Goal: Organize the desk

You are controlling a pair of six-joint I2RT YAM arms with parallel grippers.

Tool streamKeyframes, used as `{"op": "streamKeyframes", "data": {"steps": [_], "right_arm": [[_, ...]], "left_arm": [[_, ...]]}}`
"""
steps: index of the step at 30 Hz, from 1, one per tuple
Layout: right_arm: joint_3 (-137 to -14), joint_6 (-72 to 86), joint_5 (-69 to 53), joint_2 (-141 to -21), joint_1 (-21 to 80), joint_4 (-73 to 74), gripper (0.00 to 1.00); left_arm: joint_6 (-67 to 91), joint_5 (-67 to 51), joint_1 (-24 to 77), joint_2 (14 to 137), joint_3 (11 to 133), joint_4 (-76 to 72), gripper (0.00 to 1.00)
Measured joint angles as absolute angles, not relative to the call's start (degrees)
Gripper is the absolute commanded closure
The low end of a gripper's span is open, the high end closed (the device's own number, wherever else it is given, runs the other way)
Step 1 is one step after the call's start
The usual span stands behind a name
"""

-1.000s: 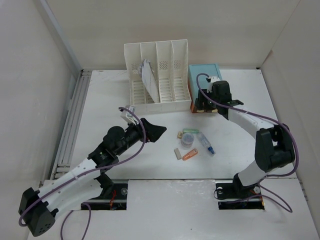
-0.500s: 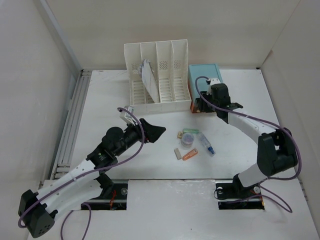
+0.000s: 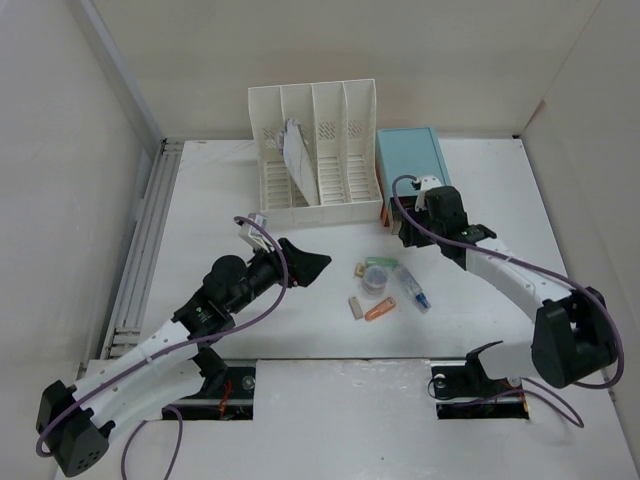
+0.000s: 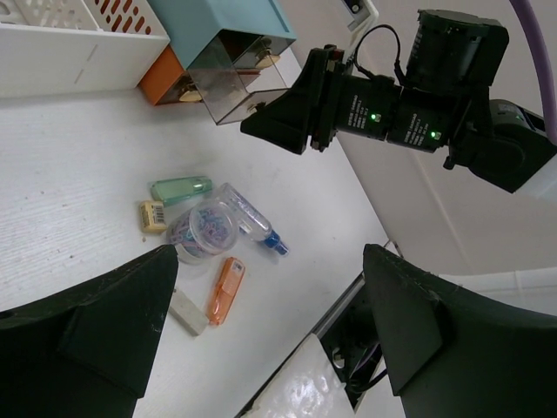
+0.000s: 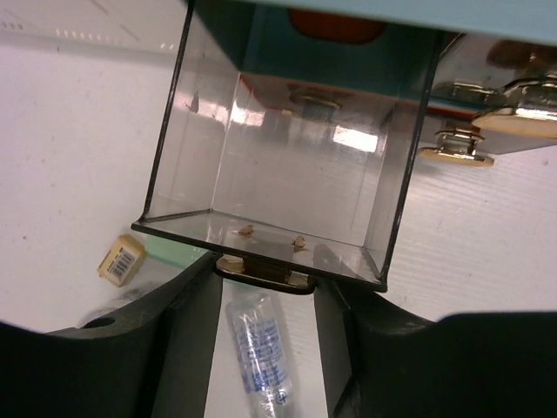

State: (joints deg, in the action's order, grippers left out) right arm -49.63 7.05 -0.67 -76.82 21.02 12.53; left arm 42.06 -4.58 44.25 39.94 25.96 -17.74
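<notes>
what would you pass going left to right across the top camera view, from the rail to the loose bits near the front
grey rail → left gripper → pale stick → orange stick → clear bottle with a blue cap

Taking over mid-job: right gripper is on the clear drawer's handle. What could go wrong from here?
The clear drawer stands far out of the light-blue drawer box; more pull from the right gripper on the drawer handle might drop it out.
Nothing braces the box, so it may slide instead.
The clear bottle lies just below the handle and could get knocked.
</notes>
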Motion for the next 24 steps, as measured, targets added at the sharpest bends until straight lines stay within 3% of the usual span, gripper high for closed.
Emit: {"op": "streamKeyframes", "data": {"steps": [4, 7, 10, 13, 24], "right_arm": [[-48.58, 5.82, -0.62, -75.31, 22.15, 13.58, 0.67], [-48.42, 5.17, -0.8, -74.54, 22.22, 14.52, 0.47], [-48.14, 4.51, -2.22, -74.19, 22.44, 14.83, 0.34], [-48.23, 2.94, -3.31, -73.73, 23.0, 15.46, 0.27], [-50.5, -7.64, -10.79, -69.65, 22.94, 26.28, 0.23]], "left_arm": [[42.04, -4.58, 44.25, 39.94, 25.96, -17.74, 0.15], [42.04, -4.58, 44.25, 39.94, 25.96, -17.76, 0.15], [42.04, -4.58, 44.25, 39.97, 25.96, -17.76, 0.15], [42.02, -4.58, 44.25, 40.1, 25.96, -17.74, 0.15], [40.03, -4.54, 44.53, 44.23, 25.98, -16.51, 0.15]]}}
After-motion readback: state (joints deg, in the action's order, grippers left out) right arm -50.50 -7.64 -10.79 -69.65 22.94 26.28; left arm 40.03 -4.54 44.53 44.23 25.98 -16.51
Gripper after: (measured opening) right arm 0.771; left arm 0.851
